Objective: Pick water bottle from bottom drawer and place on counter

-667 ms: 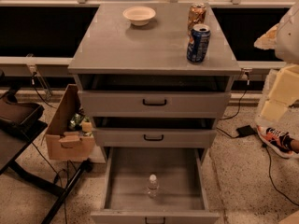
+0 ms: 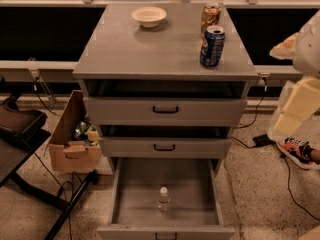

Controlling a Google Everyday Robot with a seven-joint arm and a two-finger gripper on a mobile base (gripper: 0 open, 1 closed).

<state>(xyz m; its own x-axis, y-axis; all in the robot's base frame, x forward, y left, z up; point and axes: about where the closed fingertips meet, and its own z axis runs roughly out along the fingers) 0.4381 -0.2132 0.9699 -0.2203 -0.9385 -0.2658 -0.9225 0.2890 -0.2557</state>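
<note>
The water bottle (image 2: 163, 199), small and clear with a white cap, stands upright in the middle front of the open bottom drawer (image 2: 125, 194). The drawer is pulled out at the foot of the grey cabinet. The counter (image 2: 150, 49) is the cabinet's flat grey top. My gripper (image 2: 286, 48) is at the right edge of the view, beside the counter's right side and far above the bottle. It holds nothing that I can see. Its pale fingers are open.
On the counter stand a white bowl (image 2: 149, 16) at the back, an orange-brown can (image 2: 210, 17) and a blue soda can (image 2: 212, 46) at the right. The two upper drawers (image 2: 165, 110) are slightly open. A cardboard box (image 2: 75, 144) and a black stand (image 2: 30, 134) are on the left.
</note>
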